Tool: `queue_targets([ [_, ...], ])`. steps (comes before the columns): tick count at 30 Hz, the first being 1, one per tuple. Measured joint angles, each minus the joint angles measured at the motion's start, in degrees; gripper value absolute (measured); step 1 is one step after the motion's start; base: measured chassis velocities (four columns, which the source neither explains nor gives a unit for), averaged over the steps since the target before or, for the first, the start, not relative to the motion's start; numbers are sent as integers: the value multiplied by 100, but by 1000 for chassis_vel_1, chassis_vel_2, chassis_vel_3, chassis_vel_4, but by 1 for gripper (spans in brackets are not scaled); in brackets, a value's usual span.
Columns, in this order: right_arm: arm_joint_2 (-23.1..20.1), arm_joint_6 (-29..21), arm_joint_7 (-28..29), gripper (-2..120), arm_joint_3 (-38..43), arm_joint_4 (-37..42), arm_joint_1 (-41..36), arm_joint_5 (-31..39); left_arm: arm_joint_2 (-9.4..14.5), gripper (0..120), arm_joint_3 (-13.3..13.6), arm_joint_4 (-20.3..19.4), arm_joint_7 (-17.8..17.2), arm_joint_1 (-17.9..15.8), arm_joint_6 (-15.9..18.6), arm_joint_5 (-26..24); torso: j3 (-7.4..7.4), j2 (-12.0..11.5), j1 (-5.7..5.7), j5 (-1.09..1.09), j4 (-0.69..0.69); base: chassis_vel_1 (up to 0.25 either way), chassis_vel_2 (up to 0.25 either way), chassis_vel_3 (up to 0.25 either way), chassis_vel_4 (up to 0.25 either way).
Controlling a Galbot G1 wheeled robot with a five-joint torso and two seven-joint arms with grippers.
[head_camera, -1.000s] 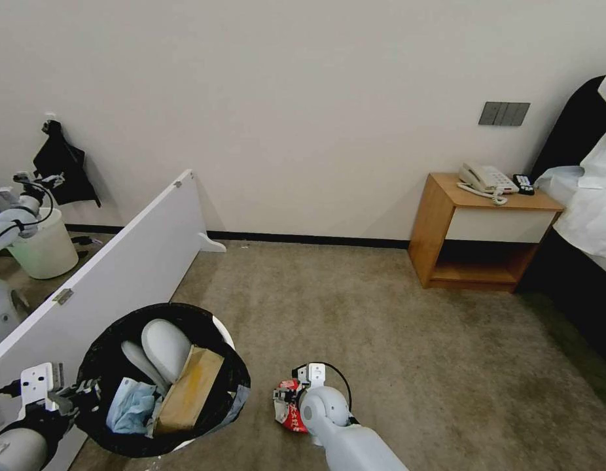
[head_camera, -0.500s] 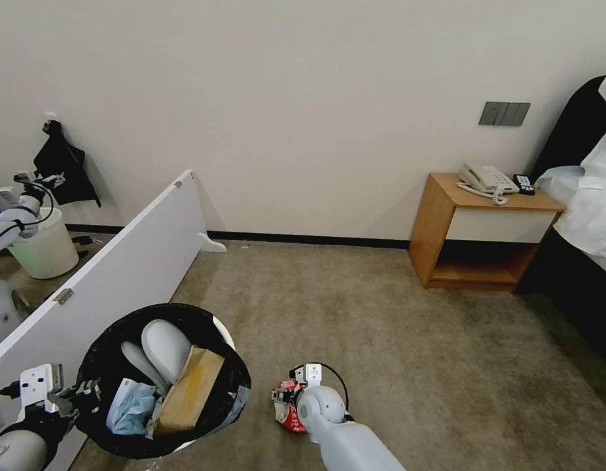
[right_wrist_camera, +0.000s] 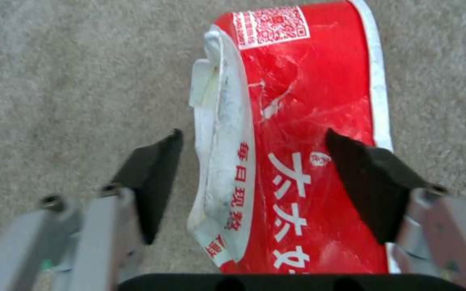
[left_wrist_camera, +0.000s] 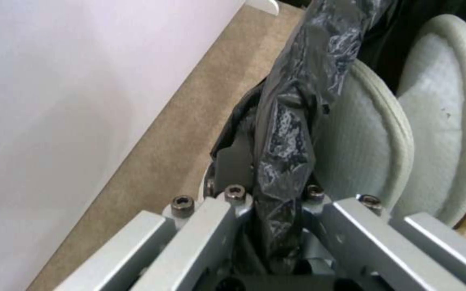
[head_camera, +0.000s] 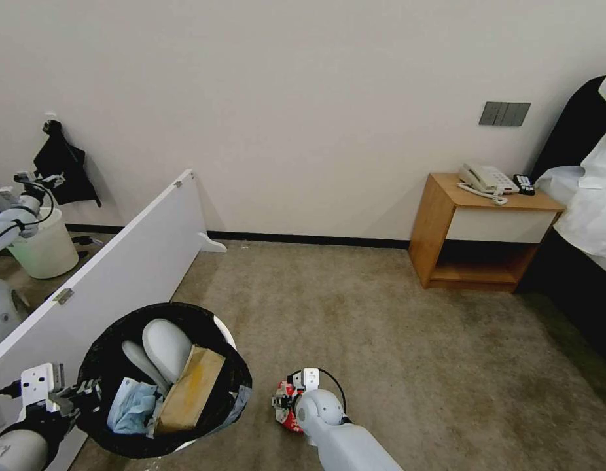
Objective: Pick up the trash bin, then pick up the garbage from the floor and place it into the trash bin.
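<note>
Spread wide, my right gripper (right_wrist_camera: 255,165) straddles the red snack packet (right_wrist_camera: 303,141) on the carpet (head_camera: 394,340) (it has dropped closer over the last second). Its long axis runs straight out between my fingers (right_wrist_camera: 155,178), torn white edge beside one, the other overlapping its red face. My left gripper (left_wrist_camera: 276,194) stays clamped on the trash bin (head_camera: 103,418) rim.

- Open carpet (head_camera: 355,307) lies free ahead, up to the nightstand (head_camera: 476,226)
- White board (head_camera: 113,275) walls the left, just beside the trash bin (head_camera: 165,379)
</note>
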Motion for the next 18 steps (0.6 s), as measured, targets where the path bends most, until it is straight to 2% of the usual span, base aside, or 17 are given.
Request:
queue_targets([
  [1,0,5,-1,60,3,-23,10,-1,3,2,1,5,-1,-2,0,2,0,0,0,0,0,0,0,0,0],
  [5,0,7,-1,51,1,-31,16,3,7,2,2,7,-1,-4,0,3,0,0,0,0,0,0,0,0,0],
  [6,0,7,-1,44,2,-32,20,11,9,2,2,8,-1,-4,0,3,0,0,0,0,0,0,0,0,0],
  [8,0,7,-1,35,8,-38,22,19,9,2,2,7,-1,-2,0,3,0,0,0,0,0,0,0,0,0],
  [9,0,7,-1,35,8,-38,22,19,9,2,2,7,-1,-2,0,3,0,0,0,0,0,0,0,0,0],
  [11,0,7,-1,23,12,-42,22,20,9,2,0,4,-1,2,0,3,0,0,0,0,0,0,0,0,0],
  [15,0,8,-1,16,12,-42,20,22,9,2,-2,1,-1,8,0,3,0,0,0,0,0,0,0,0,0],
  [17,-2,4,3,4,12,-38,12,33,7,2,-2,-4,-1,12,0,4,0,0,0,0,0,0,0,0,0],
  [18,-2,4,3,4,12,-38,12,33,7,2,-2,-4,-1,12,0,4,0,0,0,0,0,0,0,0,0],
])
